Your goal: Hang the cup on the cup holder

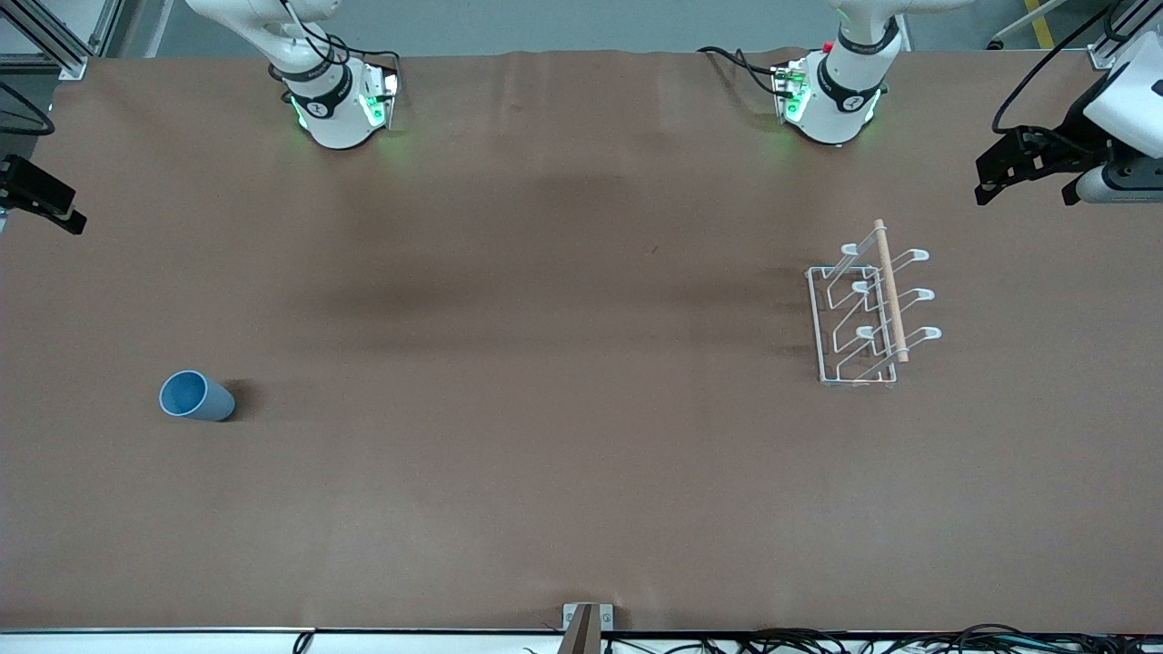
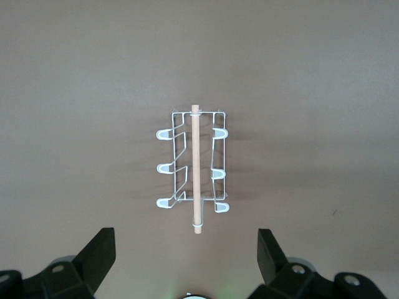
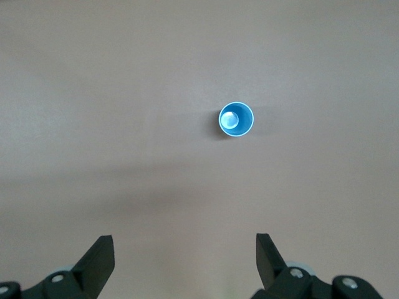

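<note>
The light blue cup (image 1: 195,397) stands upright, mouth up, on the brown table toward the right arm's end. It also shows in the right wrist view (image 3: 235,119), seen from straight above. The white wire cup holder (image 1: 868,309) with its wooden dowel stands toward the left arm's end, and shows in the left wrist view (image 2: 193,165). My left gripper (image 2: 186,240) (image 1: 1013,168) is open and empty, high above the table by the holder. My right gripper (image 3: 185,243) (image 1: 41,195) is open and empty, high above the table by the cup.
Both arm bases (image 1: 332,100) (image 1: 831,95) stand at the table's edge farthest from the front camera. A small metal bracket (image 1: 588,619) and cables (image 1: 863,641) sit along the edge nearest that camera.
</note>
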Available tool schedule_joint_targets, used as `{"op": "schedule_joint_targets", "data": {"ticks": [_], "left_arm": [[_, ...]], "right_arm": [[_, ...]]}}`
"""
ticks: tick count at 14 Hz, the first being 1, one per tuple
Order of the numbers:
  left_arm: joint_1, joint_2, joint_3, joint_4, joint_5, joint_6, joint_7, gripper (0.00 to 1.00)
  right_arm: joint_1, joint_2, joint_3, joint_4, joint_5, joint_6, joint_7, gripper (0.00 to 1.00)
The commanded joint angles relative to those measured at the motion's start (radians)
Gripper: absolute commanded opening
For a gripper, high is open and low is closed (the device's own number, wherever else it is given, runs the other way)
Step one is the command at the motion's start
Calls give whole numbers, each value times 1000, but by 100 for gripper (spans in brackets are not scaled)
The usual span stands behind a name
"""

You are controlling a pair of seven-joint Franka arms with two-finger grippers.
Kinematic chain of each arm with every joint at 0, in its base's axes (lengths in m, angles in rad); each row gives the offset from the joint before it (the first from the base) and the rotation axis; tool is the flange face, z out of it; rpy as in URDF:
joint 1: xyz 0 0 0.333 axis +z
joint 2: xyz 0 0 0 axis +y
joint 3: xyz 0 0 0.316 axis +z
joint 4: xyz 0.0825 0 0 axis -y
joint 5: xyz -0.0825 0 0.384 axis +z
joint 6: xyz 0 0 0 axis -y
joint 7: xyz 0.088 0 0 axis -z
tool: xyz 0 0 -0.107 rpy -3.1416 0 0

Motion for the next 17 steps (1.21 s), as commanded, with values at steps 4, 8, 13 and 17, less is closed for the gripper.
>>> {"op": "schedule_joint_targets", "data": {"ticks": [4,8,13,17], "left_arm": [[7,11,-2,20,-8,-5,0,100],[6,11,-2,29,-2,-4,-4,100],[9,14,-3,26,-7,-5,0,100],[7,15,-3,28,-8,-5,0,100]], "right_arm": [[-17,5,4,9,14,0,-14,100],[-17,10,4,8,14,14,-16,100],[-118,23,4,-108,17,139,-16,100],[-234,49,4,-268,41,311,-90,100]]}}
